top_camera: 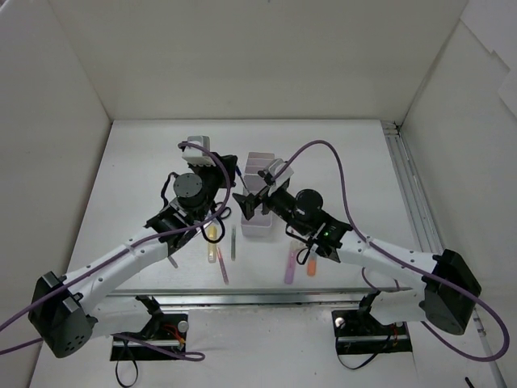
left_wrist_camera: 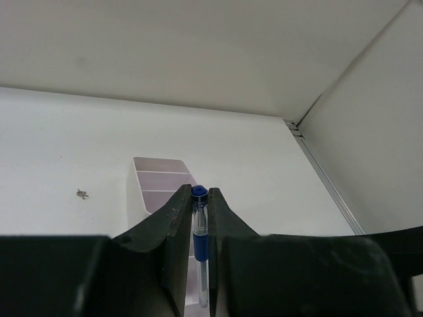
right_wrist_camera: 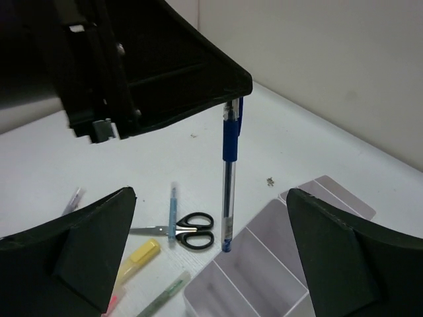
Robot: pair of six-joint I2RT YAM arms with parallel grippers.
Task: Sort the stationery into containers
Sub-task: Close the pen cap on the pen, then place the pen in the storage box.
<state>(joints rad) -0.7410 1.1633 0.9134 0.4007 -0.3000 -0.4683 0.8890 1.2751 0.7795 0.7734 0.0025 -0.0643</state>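
Observation:
A blue pen (left_wrist_camera: 200, 228) hangs upright, with my left gripper (left_wrist_camera: 200, 191) shut on its upper end. Its tip (right_wrist_camera: 227, 246) hovers well above the white organiser tray (right_wrist_camera: 264, 261), over the wall between two compartments. My right gripper (right_wrist_camera: 210, 193) stands wide open high above the tray, facing the pen and holding nothing. From above, the left gripper (top_camera: 230, 179) is over the tray's (top_camera: 260, 229) left side and the right gripper (top_camera: 246, 202) is just in front of it. The compartments I can see are empty.
On the table left of the tray lie black-handled scissors (right_wrist_camera: 188, 230), a light-blue pen (right_wrist_camera: 173, 211), a yellow highlighter (right_wrist_camera: 139, 254) and a green pen (right_wrist_camera: 165, 294). A purple highlighter (top_camera: 289, 263) and an orange highlighter (top_camera: 311, 263) lie near the right arm. White walls enclose the table.

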